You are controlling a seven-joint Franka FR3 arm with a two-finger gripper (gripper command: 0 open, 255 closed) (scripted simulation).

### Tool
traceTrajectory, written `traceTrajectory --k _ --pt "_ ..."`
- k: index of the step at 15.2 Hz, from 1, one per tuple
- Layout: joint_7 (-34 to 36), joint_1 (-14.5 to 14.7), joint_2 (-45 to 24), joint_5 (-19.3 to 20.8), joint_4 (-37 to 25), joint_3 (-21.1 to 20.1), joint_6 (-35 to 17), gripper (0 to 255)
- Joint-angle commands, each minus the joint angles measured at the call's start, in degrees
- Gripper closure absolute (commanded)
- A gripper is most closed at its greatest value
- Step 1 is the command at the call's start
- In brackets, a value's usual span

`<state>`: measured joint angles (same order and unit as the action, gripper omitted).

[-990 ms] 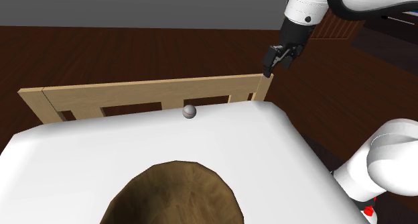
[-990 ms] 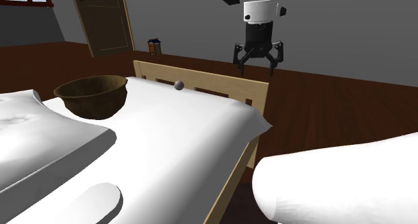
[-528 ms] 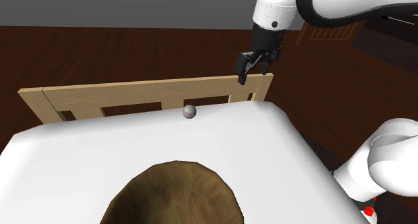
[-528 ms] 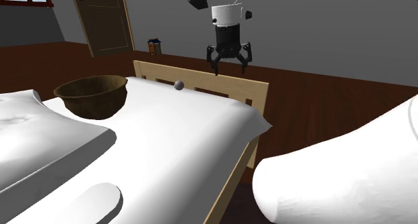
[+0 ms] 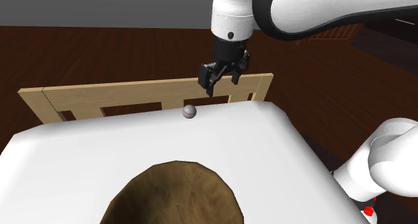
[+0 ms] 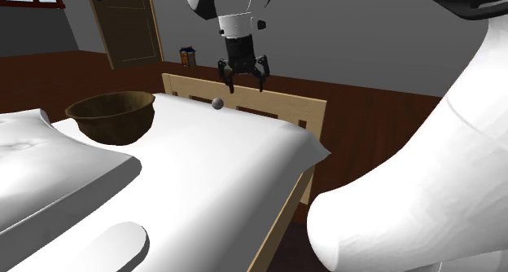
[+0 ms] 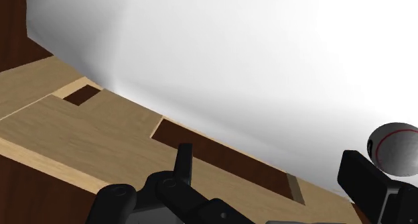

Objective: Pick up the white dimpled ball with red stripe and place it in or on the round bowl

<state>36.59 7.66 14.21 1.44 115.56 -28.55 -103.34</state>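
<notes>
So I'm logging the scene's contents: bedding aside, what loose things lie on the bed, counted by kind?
Balls: 1, the small white ball with a red stripe, by the wooden bed end.
Bowls: 1, the brown round bowl.
Total: 2.

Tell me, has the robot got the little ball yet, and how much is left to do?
Nothing is finished yet. The ball lies untouched on the white bed, next to the wooden board. In hand: the open claw hangs empty just above and beside the ball. Left: go down, grab it, lift it and carry it over to the brown bowl.
</notes>
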Motion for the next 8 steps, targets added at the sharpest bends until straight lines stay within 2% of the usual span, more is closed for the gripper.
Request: traceTrajectory --k 1,8 --pt "3.2 0.4 -4.2 1.7 -4.0 -2.3 0.6 0" --pt "13.7 4.2 -19.7 10.2 -18.0 -8.1 3.8 0"
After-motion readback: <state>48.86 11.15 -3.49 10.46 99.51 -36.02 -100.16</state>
